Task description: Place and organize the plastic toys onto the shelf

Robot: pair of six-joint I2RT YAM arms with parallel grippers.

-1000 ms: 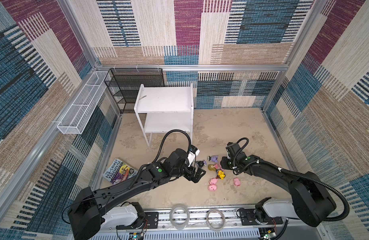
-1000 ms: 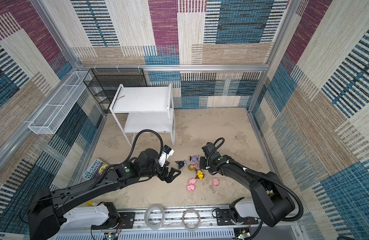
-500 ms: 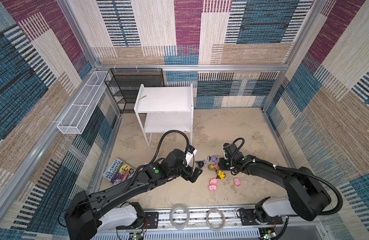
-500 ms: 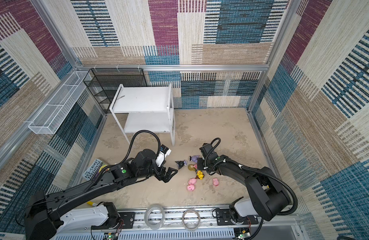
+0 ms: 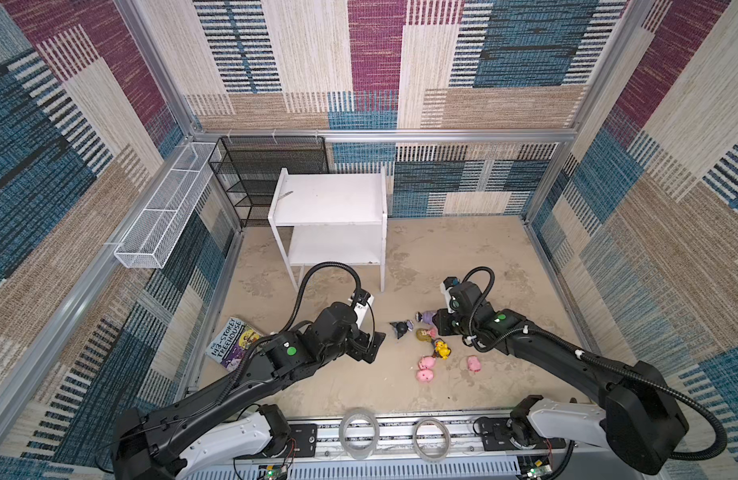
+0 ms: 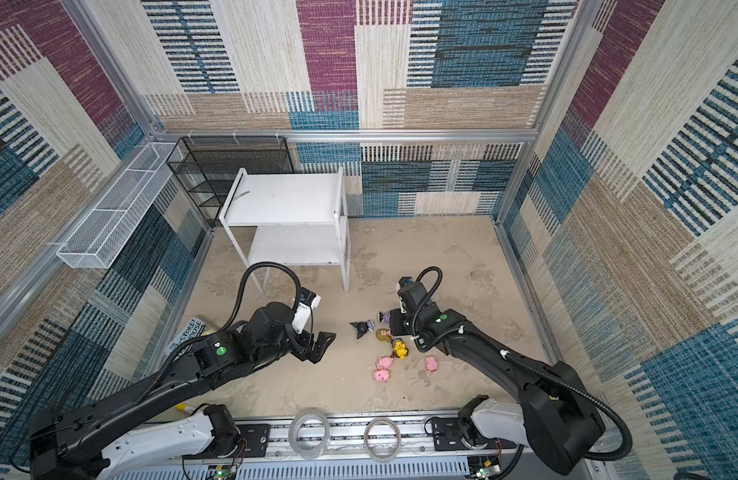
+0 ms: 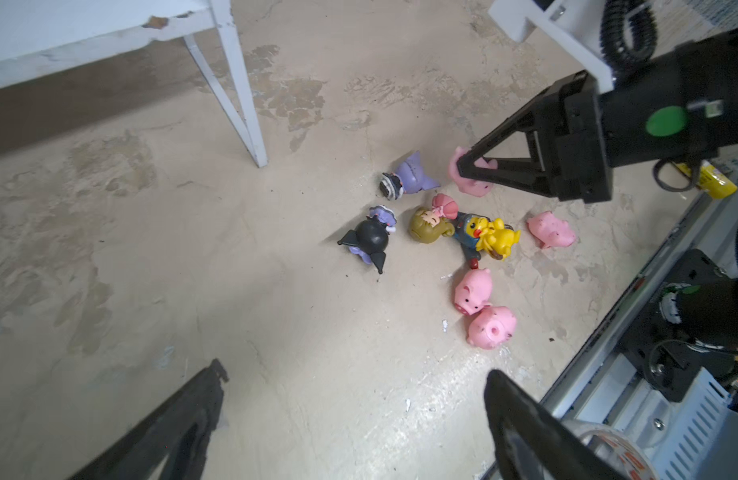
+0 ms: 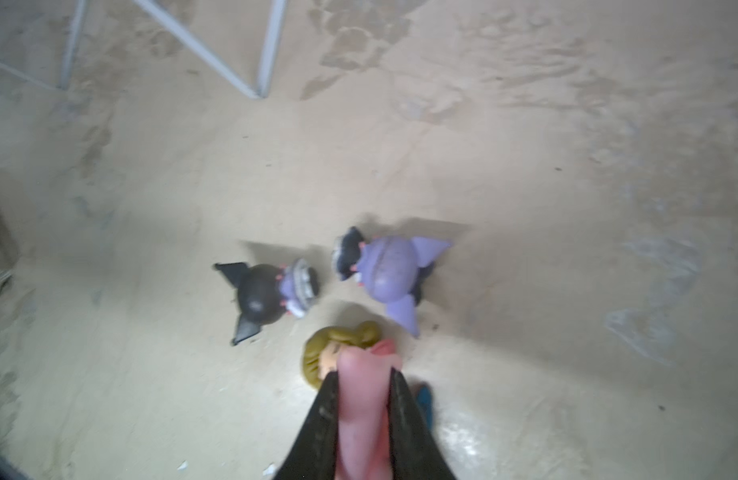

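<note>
Gripping one smooth, rounded pink plastic pig (image 8: 363,407) in the closed right jaws, just beside a blond pink-dressed doll (image 7: 425,224) on the mottled beige worktop (image 5: 442,257). Spread wide at 9 o'clock of the heap: left jaws. Lying loose: three more glossy pigs (image 7: 473,291), two pointy-eared black-and-purple figures (image 7: 371,237), one yellow blue-hooded figure (image 7: 498,239). At 11 o'clock, well apart, the white two-tier flat-board shelf (image 5: 330,199).
</note>
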